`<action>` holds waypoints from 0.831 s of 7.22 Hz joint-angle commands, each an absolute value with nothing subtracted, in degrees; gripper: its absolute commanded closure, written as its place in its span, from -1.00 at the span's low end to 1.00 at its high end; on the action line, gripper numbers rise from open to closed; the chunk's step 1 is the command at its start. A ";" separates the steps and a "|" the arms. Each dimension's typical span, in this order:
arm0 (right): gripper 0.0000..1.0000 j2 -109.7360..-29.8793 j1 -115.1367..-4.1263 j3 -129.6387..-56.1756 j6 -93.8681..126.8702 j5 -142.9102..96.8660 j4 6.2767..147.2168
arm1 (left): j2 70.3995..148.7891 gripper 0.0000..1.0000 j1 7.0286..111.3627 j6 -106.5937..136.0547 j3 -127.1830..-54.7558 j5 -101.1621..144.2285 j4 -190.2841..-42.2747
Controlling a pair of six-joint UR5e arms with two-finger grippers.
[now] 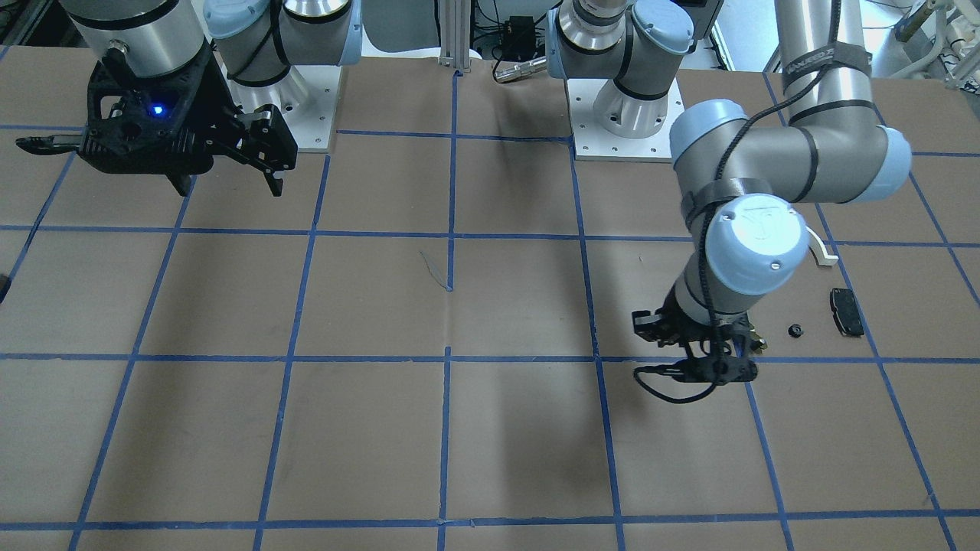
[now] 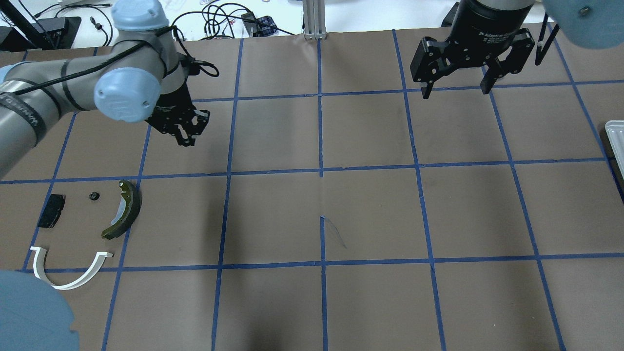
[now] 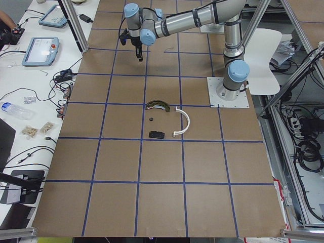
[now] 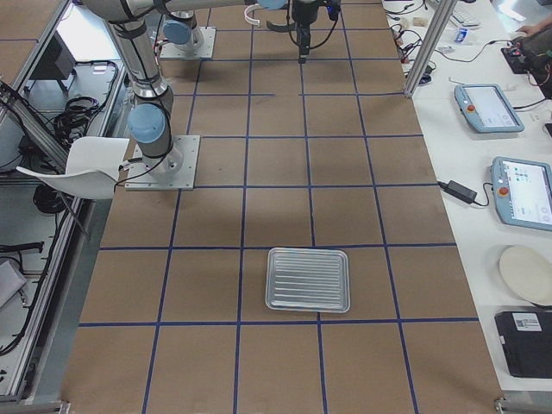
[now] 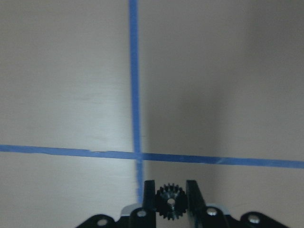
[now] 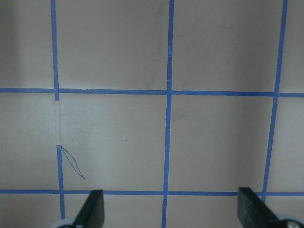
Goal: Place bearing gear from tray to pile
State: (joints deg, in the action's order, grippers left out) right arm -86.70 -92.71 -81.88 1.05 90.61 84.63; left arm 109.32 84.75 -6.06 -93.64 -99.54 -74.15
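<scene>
The fingers (image 5: 148, 197) of the left gripper (image 5: 170, 190) pinch a small black gear (image 5: 170, 202) at the bottom centre of the left wrist view, over a crossing of blue tape lines (image 5: 134, 95). In the overhead view this gripper hangs in the upper left, apart from the pile (image 2: 87, 234) at lower left: a dark curved shoe (image 2: 127, 209), a small black round piece (image 2: 93, 196), a black pad (image 2: 51, 210) and a white arch (image 2: 73, 279). The right gripper (image 2: 456, 90), upper right, has its fingers spread wide, holding nothing. The metal tray (image 4: 308, 279) lies in the lower middle of the right side view.
</scene>
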 commanded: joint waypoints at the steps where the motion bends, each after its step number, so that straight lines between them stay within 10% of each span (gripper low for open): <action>1: -1.00 -86.66 -92.72 -81.91 1.05 90.27 84.55 | 108.19 1.00 76.42 -14.83 -94.04 -102.04 -75.58; 6: -1.00 -86.75 -92.72 -83.23 1.05 90.09 84.55 | 108.28 1.00 59.17 -37.69 -111.65 -101.79 -52.48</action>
State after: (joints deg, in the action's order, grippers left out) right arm -86.71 -92.73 -83.10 1.06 90.09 84.60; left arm 108.21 61.78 -34.79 -105.28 -102.65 -62.61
